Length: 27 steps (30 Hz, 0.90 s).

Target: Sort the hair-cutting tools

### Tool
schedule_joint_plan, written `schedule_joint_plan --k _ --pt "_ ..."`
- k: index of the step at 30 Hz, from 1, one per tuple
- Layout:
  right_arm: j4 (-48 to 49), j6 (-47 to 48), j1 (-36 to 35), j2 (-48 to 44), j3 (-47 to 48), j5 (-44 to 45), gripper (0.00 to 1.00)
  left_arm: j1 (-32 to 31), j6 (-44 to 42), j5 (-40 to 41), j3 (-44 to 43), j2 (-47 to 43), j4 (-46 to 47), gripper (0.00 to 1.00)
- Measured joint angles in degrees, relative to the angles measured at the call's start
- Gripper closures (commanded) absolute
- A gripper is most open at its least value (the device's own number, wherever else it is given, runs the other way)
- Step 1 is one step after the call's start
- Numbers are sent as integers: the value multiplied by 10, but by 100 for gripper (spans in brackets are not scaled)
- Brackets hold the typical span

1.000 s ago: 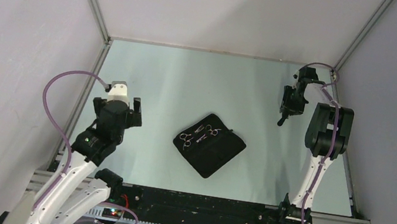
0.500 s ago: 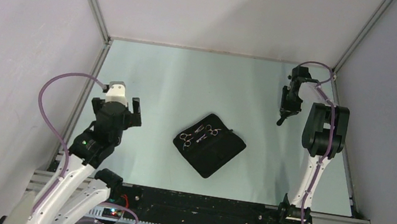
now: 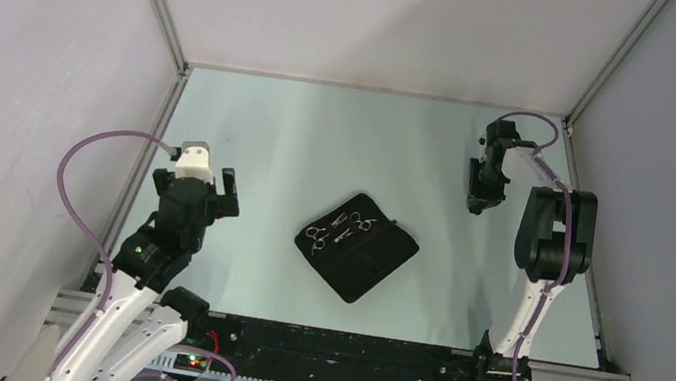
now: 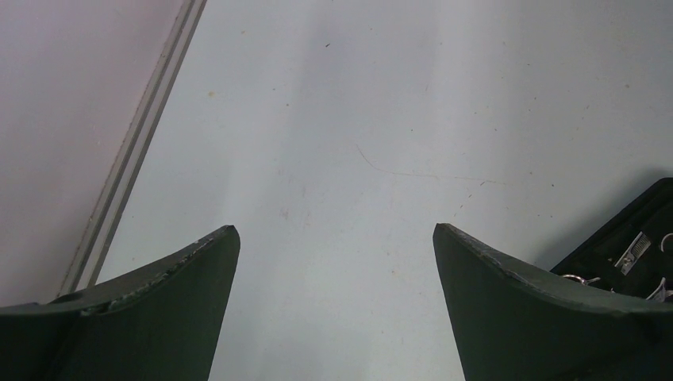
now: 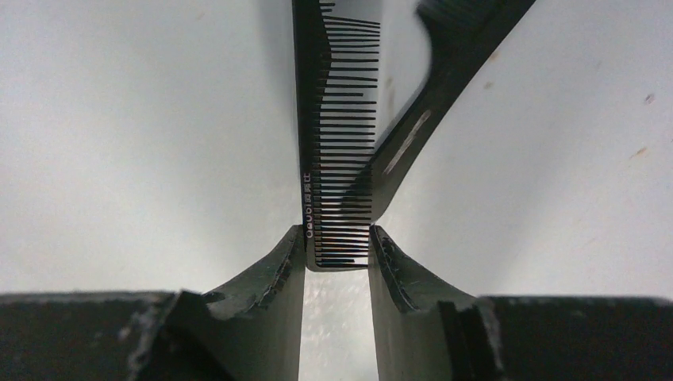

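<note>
Two silver scissors (image 3: 314, 236) (image 3: 361, 222) lie on the black zip case (image 3: 365, 263) at the table's middle. The black comb (image 5: 337, 159) is gripped at one end between the fingertips of my right gripper (image 5: 337, 238), which is shut on it at the far right (image 3: 478, 193). The comb slants up from the jaws toward the wrist camera. My left gripper (image 3: 196, 185) hovers left of the case, open and empty (image 4: 333, 230). A corner of the case (image 4: 635, 222) with scissor rings (image 4: 583, 279) shows at the left wrist view's right edge.
Metal frame rails (image 3: 150, 137) and white walls bound the pale table on the left, back and right. The arm bases and a black rail (image 3: 331, 346) run along the near edge.
My right gripper has narrowed onto the comb and shifted slightly toward the table's near edge at the far right. The left arm has barely moved.
</note>
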<state>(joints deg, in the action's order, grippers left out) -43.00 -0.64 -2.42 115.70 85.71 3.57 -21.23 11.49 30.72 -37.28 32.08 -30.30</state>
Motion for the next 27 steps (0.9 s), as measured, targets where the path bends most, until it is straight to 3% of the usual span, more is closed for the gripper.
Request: schedule_joint_plan --k 3,16,27 --pt "-3 -9 -14 -42 -28 -12 99 0 0 -1 0 -3 0 2" --pt "9 -50 -85 -232 -155 -67 100 0 0 -19 0 -7 0 1" --pt "24 -90 -208 -404 -251 -91 100 0 5 -102 -1 37 7 4"
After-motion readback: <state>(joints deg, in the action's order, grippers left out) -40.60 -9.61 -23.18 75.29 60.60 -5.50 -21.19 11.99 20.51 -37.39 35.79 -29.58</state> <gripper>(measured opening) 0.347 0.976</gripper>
